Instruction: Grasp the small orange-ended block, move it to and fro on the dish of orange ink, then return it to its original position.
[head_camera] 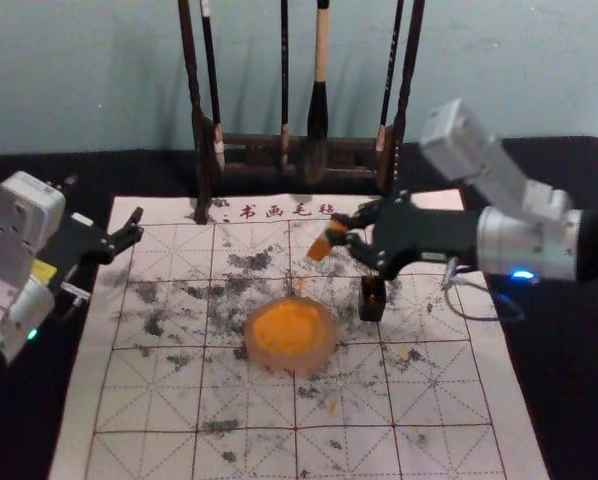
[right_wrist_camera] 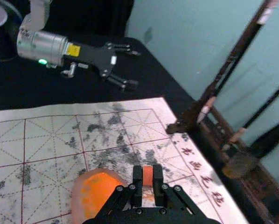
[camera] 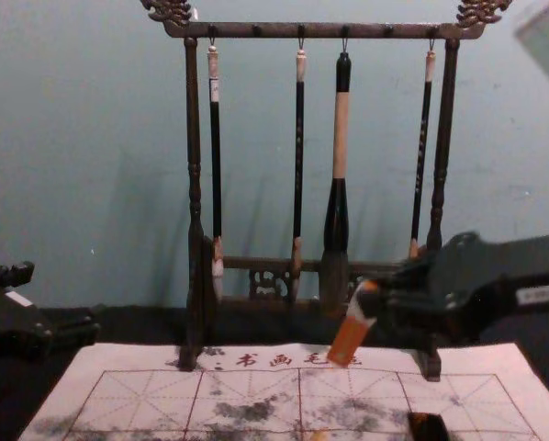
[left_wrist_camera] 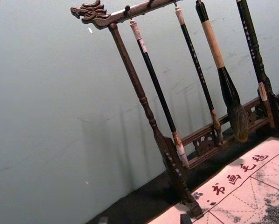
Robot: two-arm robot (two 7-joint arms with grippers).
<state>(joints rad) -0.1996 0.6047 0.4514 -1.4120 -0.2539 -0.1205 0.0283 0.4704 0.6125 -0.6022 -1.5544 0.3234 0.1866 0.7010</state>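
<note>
My right gripper (head_camera: pixel 345 238) is shut on the orange-ended block (head_camera: pixel 325 242), held tilted above the mat, behind and to the right of the ink dish (head_camera: pixel 330 357). The dish holds orange ink. In the right wrist view the block (right_wrist_camera: pixel 148 176) is pinched between the fingertips of the right gripper (right_wrist_camera: pixel 149 182), near the dish (right_wrist_camera: pixel 77 200). The chest view has the block (camera: pixel 350 336) slanting down with its orange end lowest, clear of the mat. At the left, my left gripper (head_camera: pixel 102 209) is idle and open; its fingertips edge into the left wrist view (left_wrist_camera: pixel 144 219).
A small dark holder (head_camera: pixel 372 299) stands on the mat right of the dish. The brush rack (head_camera: pixel 201 165) with hanging brushes stands at the back, close behind the right gripper. Ink-stained white mat (head_camera: pixel 149 400) lies on the black table.
</note>
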